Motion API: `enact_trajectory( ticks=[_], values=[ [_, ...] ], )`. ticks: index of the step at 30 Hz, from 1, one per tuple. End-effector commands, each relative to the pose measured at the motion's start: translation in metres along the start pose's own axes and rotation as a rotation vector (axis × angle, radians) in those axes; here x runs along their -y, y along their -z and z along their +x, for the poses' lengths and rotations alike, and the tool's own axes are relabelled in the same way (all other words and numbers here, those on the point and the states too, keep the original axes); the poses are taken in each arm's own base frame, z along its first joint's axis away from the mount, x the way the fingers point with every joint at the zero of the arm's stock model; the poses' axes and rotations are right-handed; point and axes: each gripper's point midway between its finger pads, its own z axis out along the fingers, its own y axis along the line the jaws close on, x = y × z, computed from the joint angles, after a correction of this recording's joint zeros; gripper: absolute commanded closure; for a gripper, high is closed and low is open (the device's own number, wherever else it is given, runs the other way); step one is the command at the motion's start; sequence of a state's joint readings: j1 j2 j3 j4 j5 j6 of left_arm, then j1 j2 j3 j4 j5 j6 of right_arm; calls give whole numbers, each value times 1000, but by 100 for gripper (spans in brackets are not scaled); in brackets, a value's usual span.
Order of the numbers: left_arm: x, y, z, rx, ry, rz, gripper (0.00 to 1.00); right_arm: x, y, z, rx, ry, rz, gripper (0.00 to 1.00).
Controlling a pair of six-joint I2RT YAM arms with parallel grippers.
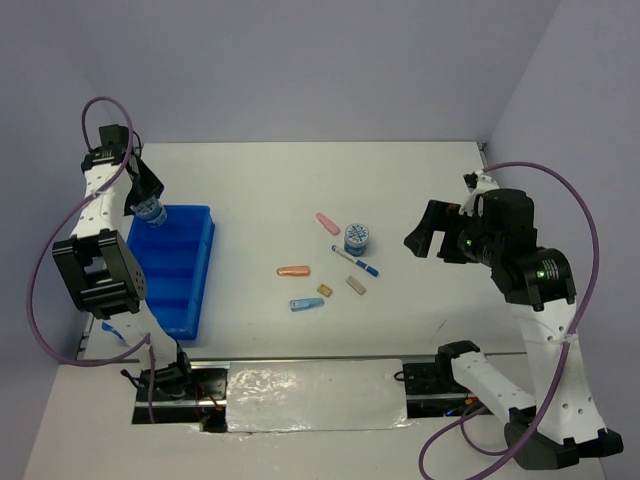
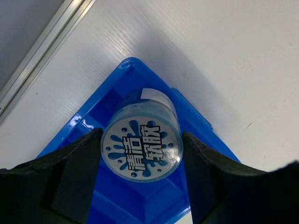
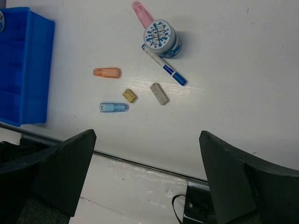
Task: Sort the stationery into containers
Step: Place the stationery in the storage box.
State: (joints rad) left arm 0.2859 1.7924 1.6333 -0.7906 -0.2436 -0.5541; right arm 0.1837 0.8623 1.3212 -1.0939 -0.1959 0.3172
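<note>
Left claw (image 2: 141, 140): closed on a round tub (image 2: 142, 150), one finger on each side of its wall. The tub has a white lid with blue splash print and characters, and a translucent blue body. It sits upright over the far end compartment of the blue tray (image 1: 205, 275); can't tell if it touches the floor.

Right claw (image 3: 147, 158): spread wide, nothing in it, hanging high over the open desk, right of the loose things.

Loose on the desk, well apart from the tray:
- second tub (image 3: 161, 37), same print
- white pen (image 3: 164, 66) with blue cap, touching that tub
- pink stick (image 3: 141, 13) just beyond it
- orange stick (image 3: 107, 72)
- light-blue stick (image 3: 113, 107)
- tan block (image 3: 129, 95)
- grey block (image 3: 159, 93)
</note>
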Motion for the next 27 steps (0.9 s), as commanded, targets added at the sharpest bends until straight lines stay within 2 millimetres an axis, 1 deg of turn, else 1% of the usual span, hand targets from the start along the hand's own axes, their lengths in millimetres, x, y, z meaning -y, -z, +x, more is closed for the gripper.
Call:
enact_trajectory(
  ticks=[1, 3, 9, 11, 16, 19, 20, 22, 24, 25, 27],
  values=[
    [-8, -5, -8, 32, 11, -31, 100, -4, 4, -6, 20, 14, -13, 0],
    [-13, -5, -12, 50, 19, -44, 100, -4, 4, -7, 22, 12, -13, 0],
    [-15, -12, -15, 32, 24, -39, 100, -6, 5, -9, 24, 13, -15, 0],
    [-12, -14, -14, 26, 20, -24, 100, -6, 4, -10, 21, 12, -14, 0],
    [-15, -18, -8, 3, 15, -39, 100, -5, 4, -9, 20, 9, -12, 0],
    [-8, -9, -4, 9, 11, 11, 100, -4, 3, -8, 21, 5, -8, 0],
    [-4, 0, -5, 29, 9, 27, 100, -4, 2, -8, 19, 1, -8, 0],
    [3, 8, -2, 31, 1, 47, 100, -7, 1, -8, 19, -2, -23, 0],
    [7, 20, -3, 47, -9, 59, 100, -7, 0, -8, 19, -11, -25, 0],
    [12, 30, -2, 65, -21, 71, 100, -8, -1, -7, 16, -10, -32, 0],
    [16, 39, 0, 75, -29, 80, 100, -9, -2, -7, 14, -15, -37, 0]
  ],
)
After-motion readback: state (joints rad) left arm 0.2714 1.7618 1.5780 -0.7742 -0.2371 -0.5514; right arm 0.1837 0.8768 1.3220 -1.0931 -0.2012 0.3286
